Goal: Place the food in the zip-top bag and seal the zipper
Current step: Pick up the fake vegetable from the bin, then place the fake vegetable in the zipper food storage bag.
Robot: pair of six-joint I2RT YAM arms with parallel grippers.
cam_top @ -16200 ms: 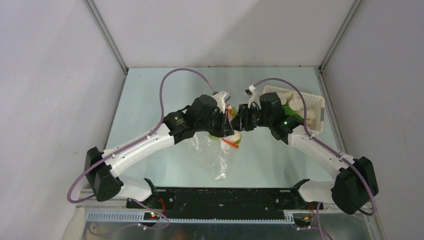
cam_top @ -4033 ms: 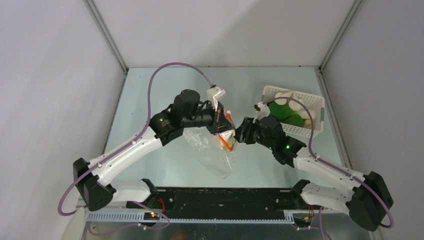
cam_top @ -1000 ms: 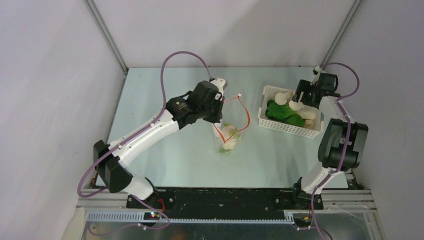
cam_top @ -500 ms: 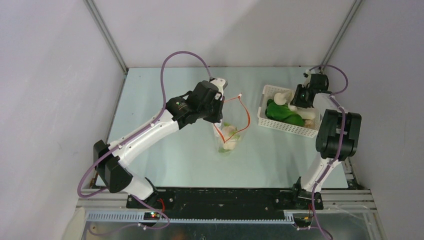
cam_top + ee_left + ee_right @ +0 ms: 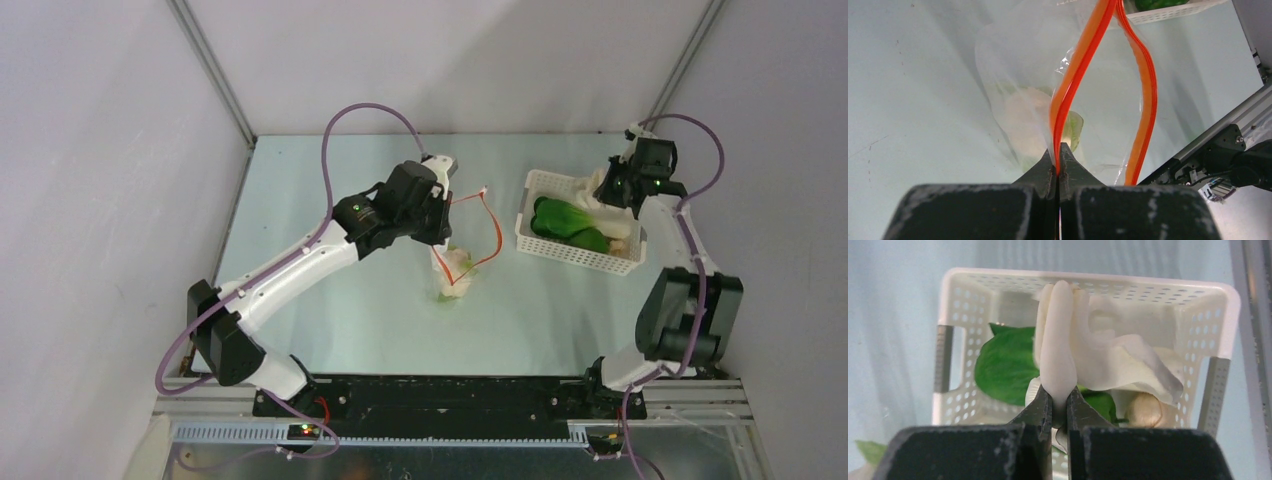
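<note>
Bare table (image 5: 330, 190) lies left of and beyond the zip-top bag (image 5: 455, 282), with a bare strip between it and the white perforated basket (image 5: 560, 250). The basket stands near the table's right edge.

The top view shows both arms well apart. Only the left wrist view shows the left gripper (image 5: 1058, 152) clamped fully shut on the zipper (image 5: 1083, 65) at one end of the mouth. The strip's two sides bow apart into an open loop. A cream piece (image 5: 1020, 115) and a green piece lie low inside the bag.

Only the right wrist view shows the right gripper (image 5: 1058, 400) nearly closed, pinching the lower end of a cream-white garlic piece (image 5: 1058, 350) over the basket's far right corner. Green leafy pieces (image 5: 1003, 365) lie beneath. Whether the held piece is clear of the basket cannot be told
</note>
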